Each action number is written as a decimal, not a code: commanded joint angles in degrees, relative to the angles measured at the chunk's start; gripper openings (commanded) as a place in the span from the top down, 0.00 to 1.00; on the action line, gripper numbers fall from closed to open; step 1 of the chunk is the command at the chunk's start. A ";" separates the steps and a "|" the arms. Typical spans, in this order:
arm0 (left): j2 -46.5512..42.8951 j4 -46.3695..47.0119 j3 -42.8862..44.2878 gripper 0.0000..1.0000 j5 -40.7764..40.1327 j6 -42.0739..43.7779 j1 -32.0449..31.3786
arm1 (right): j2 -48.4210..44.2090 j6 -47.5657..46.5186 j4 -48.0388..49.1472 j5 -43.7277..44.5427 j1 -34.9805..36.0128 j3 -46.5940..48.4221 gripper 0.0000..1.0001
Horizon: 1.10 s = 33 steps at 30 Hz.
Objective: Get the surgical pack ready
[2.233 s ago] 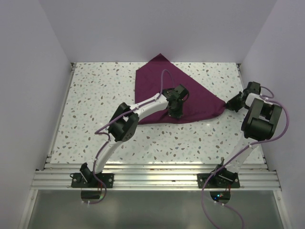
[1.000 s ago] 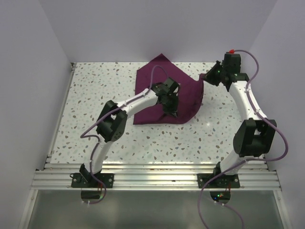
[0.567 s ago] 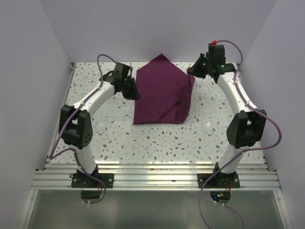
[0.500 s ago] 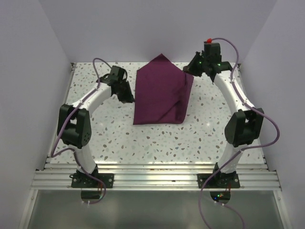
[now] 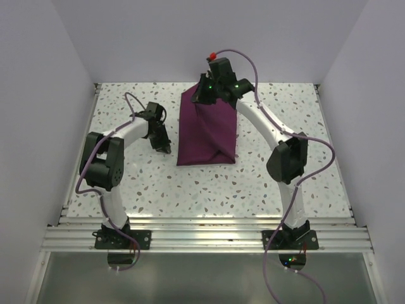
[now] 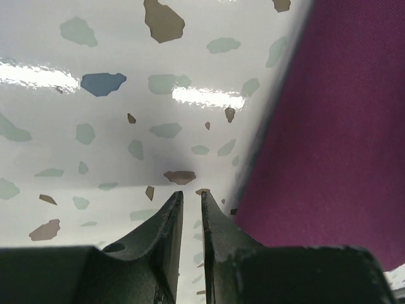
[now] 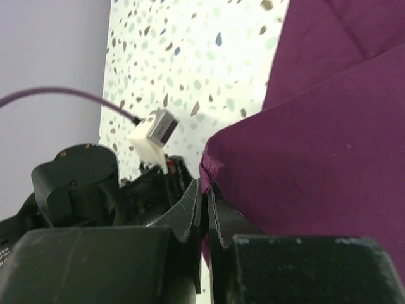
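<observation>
The plum-purple cloth [image 5: 205, 136] lies folded into a narrow oblong at the back middle of the table. My right gripper [image 5: 201, 96] is above its back left part, shut on a hemmed corner of the cloth [image 7: 212, 166], and holds that flap lifted over the bundle. My left gripper [image 5: 164, 146] is low over the table just left of the cloth's left edge [image 6: 329, 139]. Its fingers [image 6: 171, 218] are nearly together with nothing between them. The steel tray, instruments, white pads and orange strips are hidden or out of view.
The speckled white table [image 5: 285, 171] is boxed in by pale walls on the left, back and right. An aluminium rail [image 5: 202, 235] runs along the near edge. The left arm's wrist and cable plug [image 7: 155, 130] show below the held corner in the right wrist view.
My right gripper has carried the cloth corner from the right side leftward across the bundle, narrowing it. My left gripper left the cloth, swung out to the back left, then came back down beside the cloth's left edge.
</observation>
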 commanded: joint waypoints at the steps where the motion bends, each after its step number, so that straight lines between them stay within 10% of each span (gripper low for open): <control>1: 0.83 3.18 0.14 0.79 0.47 0.16 -0.04 | -0.02 0.32 0.74 0.29 2.73 3.80 1.00; 33: -4.88 0.72 -2.40 0.74 1.17 1.82 6.54 | 15.53 0.15 2.59 0.29 8.10 5.38 1.00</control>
